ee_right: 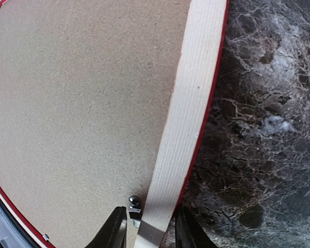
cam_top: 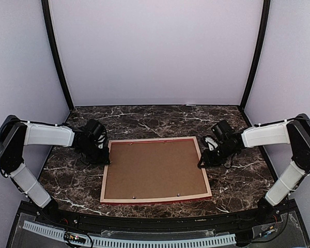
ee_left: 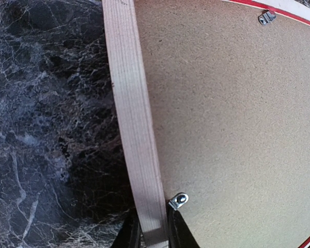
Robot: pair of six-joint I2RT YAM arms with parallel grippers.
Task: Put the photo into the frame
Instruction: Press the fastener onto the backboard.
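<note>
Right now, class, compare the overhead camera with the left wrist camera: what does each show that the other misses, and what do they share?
Only overhead: both arms, the right gripper at the frame's right rail, the frame's whole outline. Only left wrist: the rail's wood grain and the screw in a metal clip. Shared: the left gripper, pale rail, brown backing board, marble table.

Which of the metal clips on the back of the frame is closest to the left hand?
The clip right beside the left hand; the other clip sits much farther away.
</note>
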